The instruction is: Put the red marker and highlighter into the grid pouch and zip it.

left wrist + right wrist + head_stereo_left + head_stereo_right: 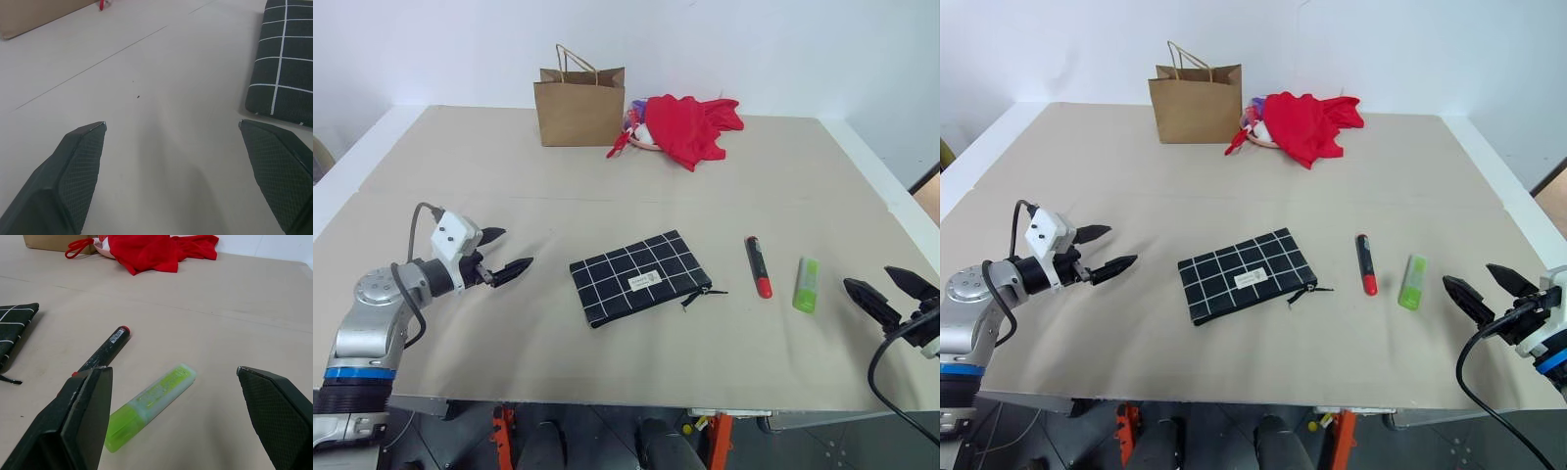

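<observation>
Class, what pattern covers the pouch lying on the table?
The grid pouch is black with white grid lines, clearest in the left eye view.

I see the grid pouch lying flat near the middle of the table, a black fabric rectangle with white grid lines and a small white label, turned at a slant so its right end sits farther from me. Its black pull cord trails off the right end onto the tabletop. To its right, apart from it, I have the red marker, slim, black at the far end and red at the near end, pointing almost straight away. Just beyond that lies the highlighter, stubby and light green, roughly parallel to the marker and not touching it.
</observation>
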Controlling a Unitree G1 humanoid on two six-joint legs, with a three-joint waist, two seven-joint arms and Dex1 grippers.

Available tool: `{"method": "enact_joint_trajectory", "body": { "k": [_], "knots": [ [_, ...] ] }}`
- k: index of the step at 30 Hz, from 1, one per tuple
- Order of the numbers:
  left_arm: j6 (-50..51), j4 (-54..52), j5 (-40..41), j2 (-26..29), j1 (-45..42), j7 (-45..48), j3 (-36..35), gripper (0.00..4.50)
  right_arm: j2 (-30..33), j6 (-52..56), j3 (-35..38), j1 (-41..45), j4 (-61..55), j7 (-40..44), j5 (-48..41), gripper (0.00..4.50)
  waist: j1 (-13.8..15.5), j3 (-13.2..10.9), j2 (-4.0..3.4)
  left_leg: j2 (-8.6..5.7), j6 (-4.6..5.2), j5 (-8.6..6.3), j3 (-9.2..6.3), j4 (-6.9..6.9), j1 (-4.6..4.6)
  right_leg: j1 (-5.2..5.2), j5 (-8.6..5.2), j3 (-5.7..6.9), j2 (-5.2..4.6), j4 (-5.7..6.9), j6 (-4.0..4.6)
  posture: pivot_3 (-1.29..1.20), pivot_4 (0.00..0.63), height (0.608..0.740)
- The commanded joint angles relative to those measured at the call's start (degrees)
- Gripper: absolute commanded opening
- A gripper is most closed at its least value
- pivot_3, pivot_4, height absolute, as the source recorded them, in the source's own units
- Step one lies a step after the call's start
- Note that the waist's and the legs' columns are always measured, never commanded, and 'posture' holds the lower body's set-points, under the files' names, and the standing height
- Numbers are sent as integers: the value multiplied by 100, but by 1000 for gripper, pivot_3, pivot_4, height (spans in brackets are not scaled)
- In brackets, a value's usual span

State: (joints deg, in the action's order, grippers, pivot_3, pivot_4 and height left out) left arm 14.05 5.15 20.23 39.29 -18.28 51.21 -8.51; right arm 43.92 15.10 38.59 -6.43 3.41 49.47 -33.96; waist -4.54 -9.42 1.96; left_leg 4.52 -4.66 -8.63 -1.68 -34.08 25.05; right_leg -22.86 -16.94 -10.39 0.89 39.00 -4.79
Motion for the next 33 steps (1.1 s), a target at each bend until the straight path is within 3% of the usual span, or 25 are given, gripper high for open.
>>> {"method": "enact_joint_trajectory", "body": {
  "k": [1, 17, 23, 26, 31, 33],
  "knots": [
    [-68, -27, 44, 108, -158, 144, -62, 4500, 64, -15, 81, 78, -311, -97, -38, 4379, 0, 0, 0, 0, 0, 0, 0, 0, 0, 0, 0, 0, 0, 0, 0, 0, 150, 739],
    [-169, -319, 27, 114, -187, 852, 212, 4500, -153, 591, -587, 661, -1112, -459, -407, 4379, -1, 1, -6, 0, 0, 1, -1, -2, 1, 2, 3, 0, 0, 1, -1, 0, 150, 739],
    [484, -1522, 403, -65, 66, 1124, 858, 4500, -406, 1518, -1790, 1657, -1944, -794, -763, 4379, -18, 2, -11, 2, 1, 2, -2, -6, 0, 2, 8, 0, 1, 6, 1, 0, 150, 739],
    [353, -1767, 239, -150, 214, 1278, 1320, 4500, -1019, 1509, -2704, 2646, -1650, -1222, -283, 3703, -91, 0, -20, 4, 1, 2, -1, -10, -3, 3, 10, 0, 2, 6, 4, 0, 150, 739],
    [34, -1738, -29, -198, 309, 1358, 1679, 4500, -1497, 1242, -3477, 3033, -1115, -1242, 399, 1298, -7, 0, -20, 2, 12, 9, -16, -10, 6, 0, 12, 12, 5, 8, 5, 0, 150, 739],
    [-70, -1754, -144, -257, 287, 1328, 1801, 4500, -1680, 917, -3714, 2959, -746, -1188, 697, 664, 22, 0, -21, 0, 11, 8, -13, -9, 13, -1, 9, 13, 1, 6, 10, 0, 150, 739]
  ]
}}
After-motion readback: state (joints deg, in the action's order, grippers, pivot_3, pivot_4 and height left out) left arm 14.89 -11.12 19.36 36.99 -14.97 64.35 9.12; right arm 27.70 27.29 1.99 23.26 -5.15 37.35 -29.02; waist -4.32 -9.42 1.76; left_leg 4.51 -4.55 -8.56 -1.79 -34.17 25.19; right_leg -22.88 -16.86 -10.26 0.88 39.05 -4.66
